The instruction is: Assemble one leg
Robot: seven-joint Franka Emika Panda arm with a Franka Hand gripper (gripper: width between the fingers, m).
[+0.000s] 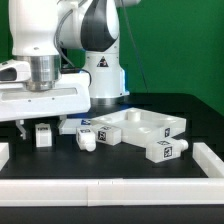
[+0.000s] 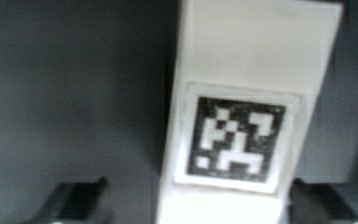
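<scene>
A leg lies flat on the black table at the exterior view's left, a small white bar. In the wrist view it fills the middle, with a black-and-white tag on its face. My gripper hangs straight over it, one dark finger on each side. In the wrist view my gripper is closed on the leg: the fingertips grip it on both sides. The leg is held.
Three more legs lie nearby, two in the middle and one to the exterior view's right. The large flat white piece with round sockets lies behind them. A low white rim borders the table's front and sides.
</scene>
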